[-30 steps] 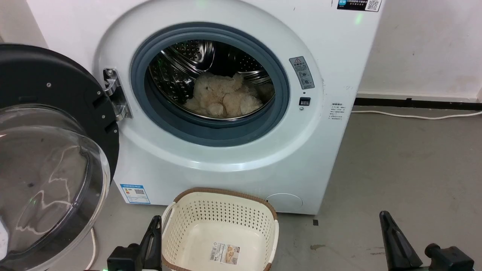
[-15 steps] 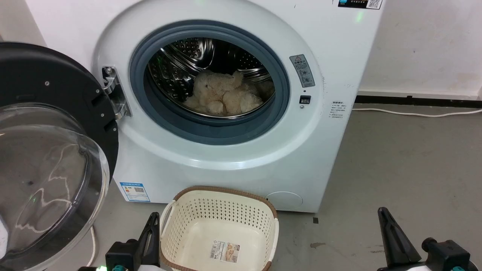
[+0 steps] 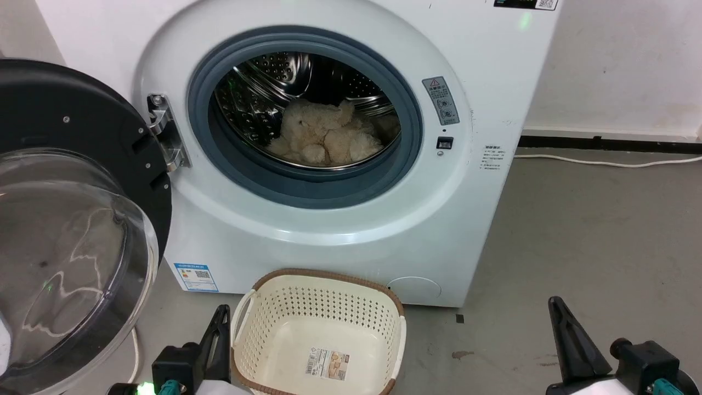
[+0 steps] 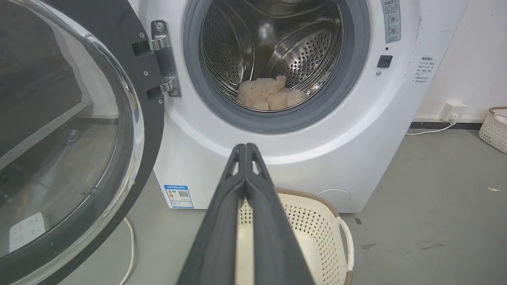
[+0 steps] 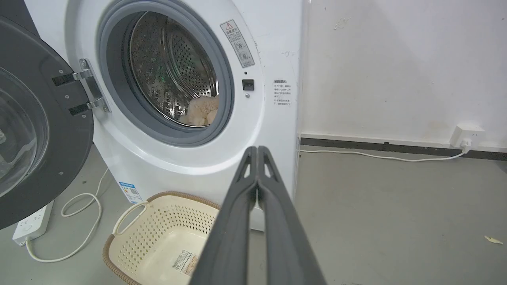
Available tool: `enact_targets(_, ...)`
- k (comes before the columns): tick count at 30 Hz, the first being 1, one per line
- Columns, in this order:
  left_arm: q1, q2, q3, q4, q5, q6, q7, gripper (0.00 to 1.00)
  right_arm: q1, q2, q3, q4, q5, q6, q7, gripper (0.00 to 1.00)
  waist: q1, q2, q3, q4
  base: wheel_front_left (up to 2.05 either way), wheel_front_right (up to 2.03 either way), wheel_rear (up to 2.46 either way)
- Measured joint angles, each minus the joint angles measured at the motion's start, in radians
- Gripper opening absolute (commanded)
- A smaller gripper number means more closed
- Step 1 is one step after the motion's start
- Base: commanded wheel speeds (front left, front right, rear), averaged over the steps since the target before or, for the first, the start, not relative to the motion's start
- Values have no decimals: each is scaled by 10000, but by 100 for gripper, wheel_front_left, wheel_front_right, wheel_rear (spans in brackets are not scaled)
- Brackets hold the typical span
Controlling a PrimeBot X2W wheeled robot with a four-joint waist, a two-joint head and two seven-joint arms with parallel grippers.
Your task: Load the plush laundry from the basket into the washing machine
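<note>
Head view: the plush laundry [image 3: 323, 137] lies inside the steel drum [image 3: 258, 99] of the washing machine [image 3: 307, 236], whose black-framed bubble door [image 3: 71, 230] stands swung open to the left. The basket [image 3: 321, 307] sits on the grey floor [image 3: 576, 247] just in front of the machine, its paper label [image 3: 328, 365] showing on the bare bottom. The left tool [image 3: 221, 321] rises just beside the basket's left handle; the right tool [image 3: 558, 318] stands well apart to the right, over the floor. Left wrist view: the left tool's 2 dark fingers [image 4: 222, 221] are pressed together at the tips, gripping nothing, and point toward the washer's front, with the basket below them. Right wrist view: the right tool's 2 fingers [image 5: 233, 221] likewise meet at the tips, empty, while a white cable [image 5: 376, 157] runs along the foot of the wall to a socket [image 5: 469, 134].
</note>
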Motion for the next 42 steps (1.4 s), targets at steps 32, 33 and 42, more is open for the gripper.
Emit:
enact_targets(32,-306,-86,288,-357,278,-136,644,0,-434,0,-36,13,-522,2,665,0,0,0,185,-20,0,0,0)
enact_targets(33,-318,-98,313,-370,282,-136,711,0,-437,0,-38,13,-546,2,692,0,0,0,197,-21,0,0,0)
enact_targets(42,-352,-140,410,-479,355,-163,890,0,-605,0,-46,21,-688,2,878,0,0,0,249,-27,0,0,0)
